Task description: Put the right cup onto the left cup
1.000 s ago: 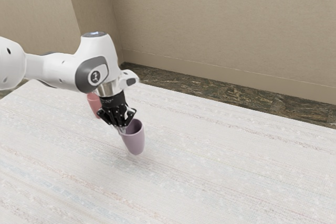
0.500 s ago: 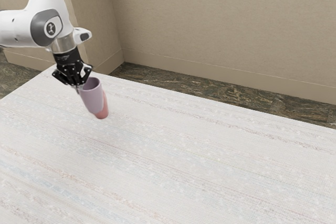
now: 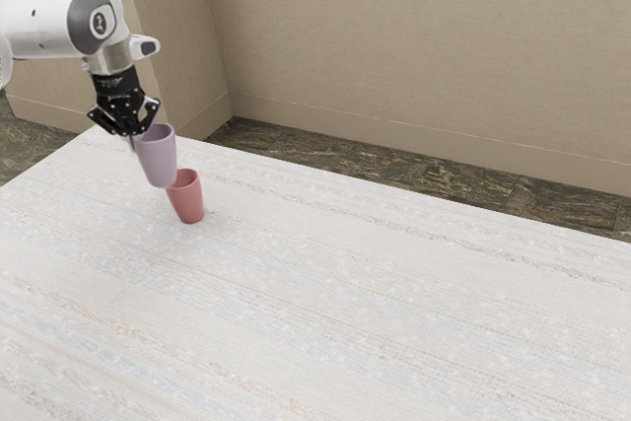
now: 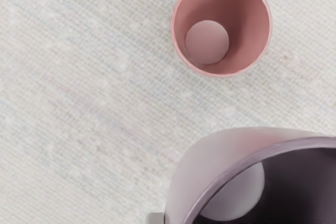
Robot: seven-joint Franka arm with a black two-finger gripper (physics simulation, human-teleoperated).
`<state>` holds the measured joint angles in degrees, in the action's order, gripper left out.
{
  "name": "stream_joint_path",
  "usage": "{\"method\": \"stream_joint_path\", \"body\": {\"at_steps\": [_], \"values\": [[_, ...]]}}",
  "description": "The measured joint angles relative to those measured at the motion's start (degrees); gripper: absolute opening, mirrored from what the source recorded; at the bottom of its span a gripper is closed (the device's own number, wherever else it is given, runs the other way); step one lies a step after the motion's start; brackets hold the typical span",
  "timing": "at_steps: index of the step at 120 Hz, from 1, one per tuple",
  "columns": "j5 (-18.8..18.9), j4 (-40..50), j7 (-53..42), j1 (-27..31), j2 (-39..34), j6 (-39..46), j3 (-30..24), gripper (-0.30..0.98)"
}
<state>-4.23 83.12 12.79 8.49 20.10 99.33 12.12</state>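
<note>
Your landmark is the pink cup (image 3: 185,202), upright on the bench (image 3: 345,293), mouth up. Higher than it, toward the exterior view's left, your end effector (image 3: 132,140) is closed almost fully, pinching the purple cup (image 3: 158,161) by its wall. You have that cup mouth up, off to the pink cup's side, the two apart.

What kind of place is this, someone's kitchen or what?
Hard to say for certain, but it looks like a plain, computer-made room set up for robot practice: a white robot arm over a cloth-like pale tabletop, bare beige walls and a dark, stone-patterned floor.
</note>
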Motion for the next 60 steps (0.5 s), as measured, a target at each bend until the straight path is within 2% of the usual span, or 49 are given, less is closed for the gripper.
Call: {"method": "stream_joint_path", "body": {"at_steps": [38, 60], "values": [[-2.6, -15.4, -2.7, 2.3, 12.3, -3.2, 0.0, -0.1], [-3.8, -20.2, -4.2, 3.3, 16.3, -4.3, -0.3, -0.1]]}}
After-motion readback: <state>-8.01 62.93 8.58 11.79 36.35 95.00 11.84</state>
